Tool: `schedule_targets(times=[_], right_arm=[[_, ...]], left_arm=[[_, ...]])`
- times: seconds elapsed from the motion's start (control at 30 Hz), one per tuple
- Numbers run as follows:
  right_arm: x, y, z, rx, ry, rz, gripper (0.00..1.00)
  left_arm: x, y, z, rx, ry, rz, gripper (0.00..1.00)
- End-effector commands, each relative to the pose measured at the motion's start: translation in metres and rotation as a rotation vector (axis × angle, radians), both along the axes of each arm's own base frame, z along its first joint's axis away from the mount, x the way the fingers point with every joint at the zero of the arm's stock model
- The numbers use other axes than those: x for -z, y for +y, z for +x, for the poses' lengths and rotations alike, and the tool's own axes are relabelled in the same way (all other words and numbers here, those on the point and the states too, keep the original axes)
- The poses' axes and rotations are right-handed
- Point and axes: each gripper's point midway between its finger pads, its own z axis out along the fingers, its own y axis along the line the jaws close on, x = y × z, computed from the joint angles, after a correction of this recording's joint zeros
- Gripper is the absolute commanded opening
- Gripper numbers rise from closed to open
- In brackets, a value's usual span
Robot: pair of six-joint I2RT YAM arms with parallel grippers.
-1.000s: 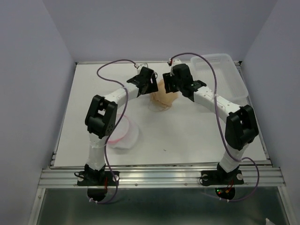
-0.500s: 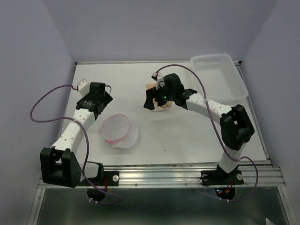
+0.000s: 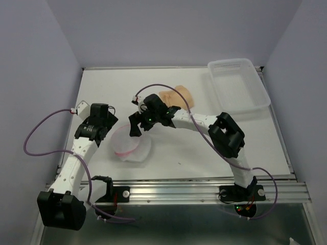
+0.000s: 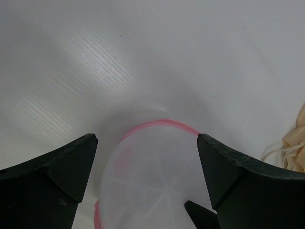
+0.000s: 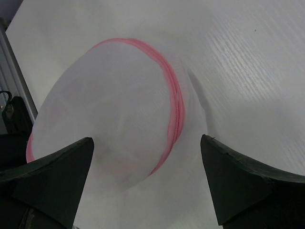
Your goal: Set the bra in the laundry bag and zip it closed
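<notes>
Since half a second ago my right arm has left the bra [image 3: 176,96] and swung across toward the near left corner of the desk [image 3: 204,148]. My right fingers [image 3: 138,127] now hang over the far side of the laundry bag [image 3: 134,148], and my left arm has drawn in, so my left fingers [image 3: 103,135] sit just beside the bag's left side. Both pairs are spread wide and grip nothing. The bag's white mesh dome shows between them in each wrist view. The bra lies uncovered near the middle of the far edge, apart from both arms. The clear basket tray [image 3: 255,76] stands at the far right corner. From my left wrist the bra is cut off at the right border, only a pale fold and some straps showing. The pink zipper rim [image 5: 176,100] runs out of sight behind my fingers in both wrist views, and I cannot tell whether the bag is zipped.
</notes>
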Motion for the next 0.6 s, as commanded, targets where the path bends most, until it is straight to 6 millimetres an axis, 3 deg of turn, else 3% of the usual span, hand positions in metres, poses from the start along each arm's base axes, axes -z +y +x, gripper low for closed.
schedule_targets(times=[0.0,0.03,0.07,0.13,0.27,0.3,0.57], right_arm=[[-0.007,0.017,0.012,0.053,-0.007,0.024,0.95],[-0.007,0.016,0.013,0.061,-0.007,0.021,0.89],[-0.006,0.015,0.015,0.074,-0.007,0.016,0.63],[-0.009,0.017,0.012,0.076,-0.017,0.017,0.42],[-0.015,0.017,0.006,0.056,-0.002,0.033,0.23],[-0.018,0.018,0.002,0.038,0.008,0.043,0.02],[-0.031,0.011,-0.01,0.014,0.017,0.061,0.01]], left_arm=[[-0.003,-0.002,-0.012,0.01,-0.016,-0.024,0.99],[-0.001,-0.004,-0.014,0.02,-0.013,-0.035,0.99],[-0.001,-0.004,-0.015,0.024,-0.014,-0.037,0.99],[0.0,-0.005,-0.016,0.024,-0.013,-0.044,0.99],[0.001,-0.007,-0.017,0.041,-0.01,-0.045,0.99],[0.0,-0.006,-0.017,0.038,-0.012,-0.039,0.99],[0.009,-0.008,-0.023,0.037,0.001,-0.057,0.99]])
